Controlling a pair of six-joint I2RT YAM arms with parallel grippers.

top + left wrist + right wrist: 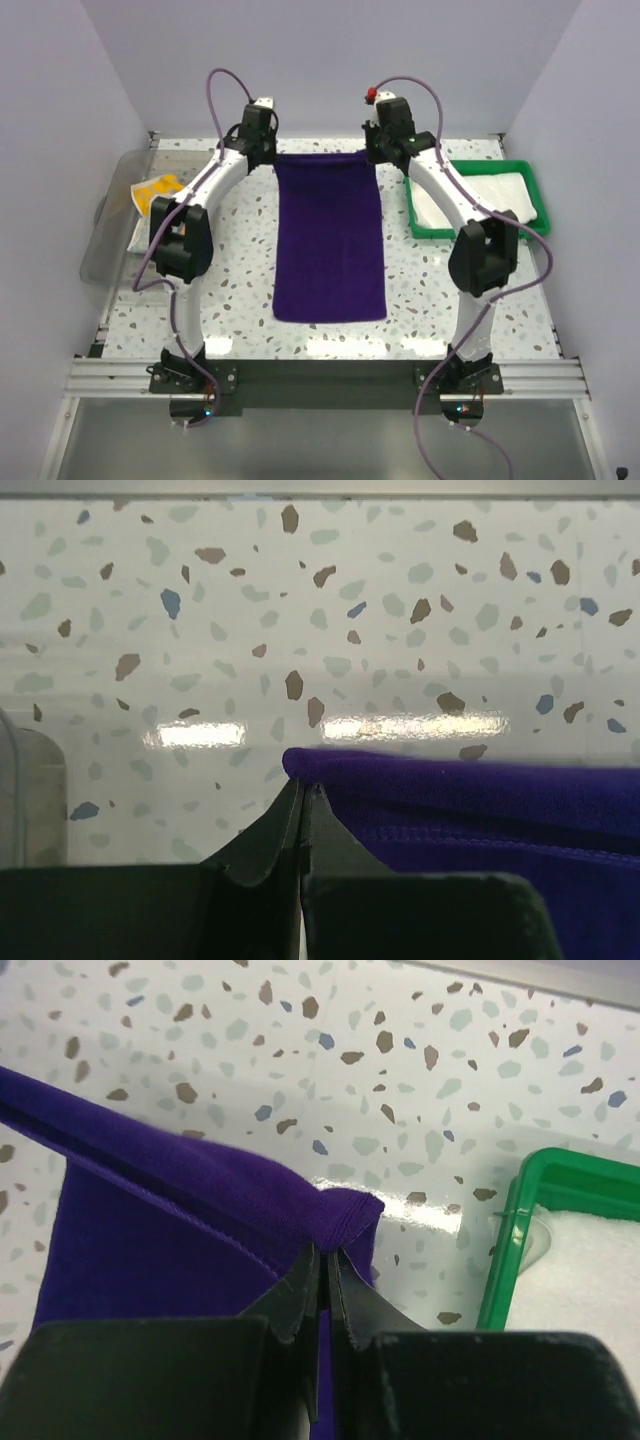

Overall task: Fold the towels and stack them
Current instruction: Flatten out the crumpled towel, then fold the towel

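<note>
One purple towel (pixel 331 240), spread long, far corners pinched up

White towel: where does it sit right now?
In the top view, the white towel lies inside the green tray, right of the purple towel.

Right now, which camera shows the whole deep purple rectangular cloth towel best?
Top external: the deep purple towel is visible whole, a long rectangle spread on the speckled table between the arms. The left wrist view shows only the corner pinched in the shut left gripper. The right wrist view shows only part of the towel, with the corner pinched in the right gripper.
</note>
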